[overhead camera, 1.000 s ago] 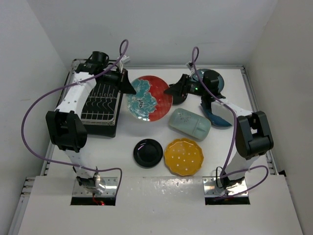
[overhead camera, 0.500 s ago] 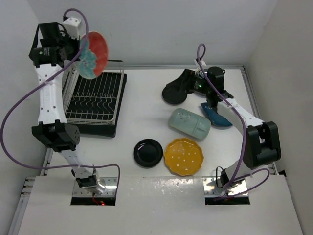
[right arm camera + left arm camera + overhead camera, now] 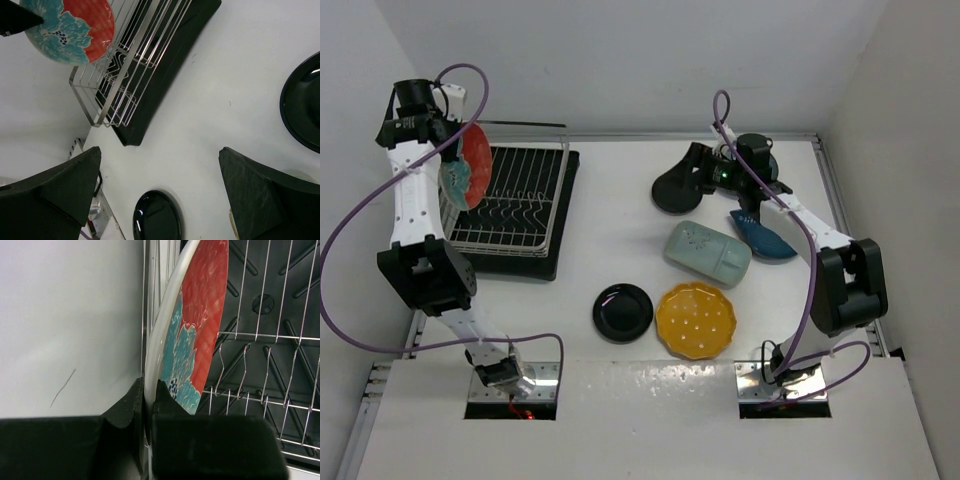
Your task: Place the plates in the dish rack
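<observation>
Left wrist: red plate (image 3: 195, 340) upright, rim inside left tool (image 3: 148, 390).

No legible text, labels, brand marks, numbers or signs appear on any surface in the three current views.

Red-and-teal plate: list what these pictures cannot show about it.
Left wrist: the left tool hides the near rim of the round red-and-teal ceramic plate, so its seating in the wire dish rack is unclear.
Right wrist: the picture's top edge cuts off the plate's upper part.
</observation>
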{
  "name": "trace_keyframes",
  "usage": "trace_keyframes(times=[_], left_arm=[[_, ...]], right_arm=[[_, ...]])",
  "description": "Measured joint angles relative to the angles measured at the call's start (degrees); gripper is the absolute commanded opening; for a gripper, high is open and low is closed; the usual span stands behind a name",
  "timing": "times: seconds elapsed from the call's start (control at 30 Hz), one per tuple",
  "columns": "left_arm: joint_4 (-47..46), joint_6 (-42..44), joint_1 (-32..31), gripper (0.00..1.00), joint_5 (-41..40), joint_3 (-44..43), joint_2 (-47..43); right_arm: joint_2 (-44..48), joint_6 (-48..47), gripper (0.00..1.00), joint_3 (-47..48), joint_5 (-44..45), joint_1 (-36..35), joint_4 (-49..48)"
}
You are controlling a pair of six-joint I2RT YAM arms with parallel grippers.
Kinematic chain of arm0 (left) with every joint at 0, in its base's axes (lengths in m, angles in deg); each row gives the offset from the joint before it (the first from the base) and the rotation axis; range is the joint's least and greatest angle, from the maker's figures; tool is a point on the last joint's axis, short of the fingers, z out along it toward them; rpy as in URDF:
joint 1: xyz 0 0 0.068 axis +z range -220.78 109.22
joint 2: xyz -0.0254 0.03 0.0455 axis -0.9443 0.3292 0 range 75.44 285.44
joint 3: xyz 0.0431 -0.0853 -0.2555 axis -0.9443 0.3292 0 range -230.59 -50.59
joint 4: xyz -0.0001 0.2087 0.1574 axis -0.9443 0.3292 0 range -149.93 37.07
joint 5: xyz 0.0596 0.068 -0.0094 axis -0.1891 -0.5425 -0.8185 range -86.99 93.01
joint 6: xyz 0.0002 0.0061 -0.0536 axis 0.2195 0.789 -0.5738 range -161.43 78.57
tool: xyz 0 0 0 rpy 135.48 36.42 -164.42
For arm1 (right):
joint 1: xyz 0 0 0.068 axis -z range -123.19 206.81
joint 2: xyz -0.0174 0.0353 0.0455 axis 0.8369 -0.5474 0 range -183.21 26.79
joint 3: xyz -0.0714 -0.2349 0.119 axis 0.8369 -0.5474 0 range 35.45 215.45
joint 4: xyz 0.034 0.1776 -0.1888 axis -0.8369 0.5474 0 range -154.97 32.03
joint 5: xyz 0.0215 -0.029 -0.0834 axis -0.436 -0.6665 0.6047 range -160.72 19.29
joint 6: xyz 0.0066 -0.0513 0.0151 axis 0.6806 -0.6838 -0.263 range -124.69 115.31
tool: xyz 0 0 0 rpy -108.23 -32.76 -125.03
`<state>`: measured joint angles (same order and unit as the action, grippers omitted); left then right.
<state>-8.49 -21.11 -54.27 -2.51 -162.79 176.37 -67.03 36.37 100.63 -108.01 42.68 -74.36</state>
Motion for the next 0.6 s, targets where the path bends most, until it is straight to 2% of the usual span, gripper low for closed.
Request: trace_keyframes(times=[0.3, 0.6], left_arm=[[0.15, -0.46, 3.65, 0.0, 6.8, -0.15, 0.0], [1.33, 0.37, 5.14, 0.0, 7.93, -7.37, 0.11]], right_arm=[[0.0, -1.01, 1.0, 0.42, 0.0, -0.26, 1.86], [-0.02, -2.78, 1.0, 1.81, 0.0, -0.26, 4.0]])
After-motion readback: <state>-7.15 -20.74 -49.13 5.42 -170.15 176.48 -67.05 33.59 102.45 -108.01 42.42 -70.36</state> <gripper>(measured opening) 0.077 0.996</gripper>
